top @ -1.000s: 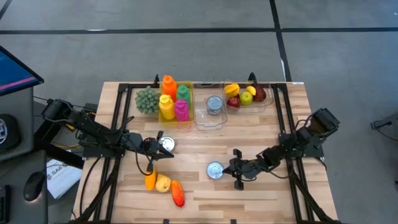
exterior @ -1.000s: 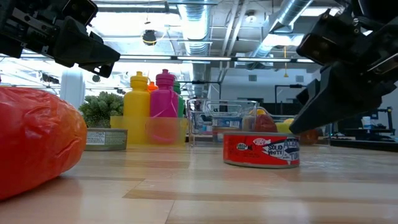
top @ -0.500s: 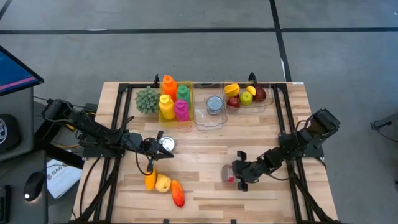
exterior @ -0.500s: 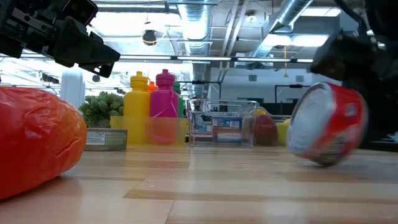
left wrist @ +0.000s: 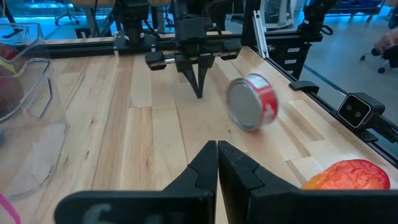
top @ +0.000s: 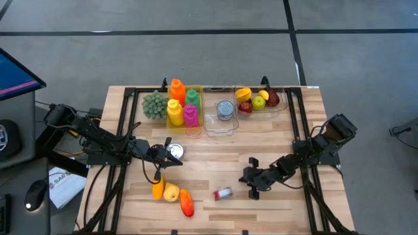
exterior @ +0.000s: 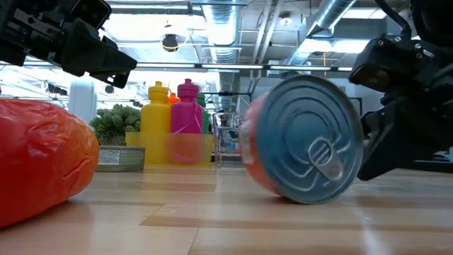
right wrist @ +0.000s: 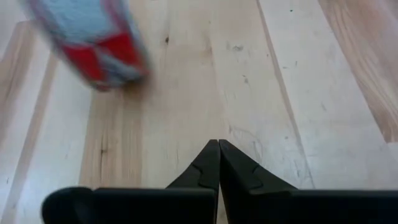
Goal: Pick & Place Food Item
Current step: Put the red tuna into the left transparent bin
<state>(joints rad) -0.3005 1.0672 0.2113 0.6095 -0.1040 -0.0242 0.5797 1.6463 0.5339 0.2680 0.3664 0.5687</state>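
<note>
A red tuna can stands on its rim on the wooden table, lid toward the near edge, and also shows in the wrist views. My right gripper is shut, just right of the can and apart from it, its tips low over the wood. My left gripper is shut and hovers above the table at left centre. Beside it a silver can lies flat on the table.
Along the far edge stand a tray of coloured bottles, a clear bin holding a can, a bin of fruit and a green bunch. Orange, yellow and red food items lie near the front left.
The red can lay flat, lid up, next to my right gripper. It has tipped up onto its rim against the gripper and then rolled away toward the table's near edge and a little left. Both grippers have stayed shut.
</note>
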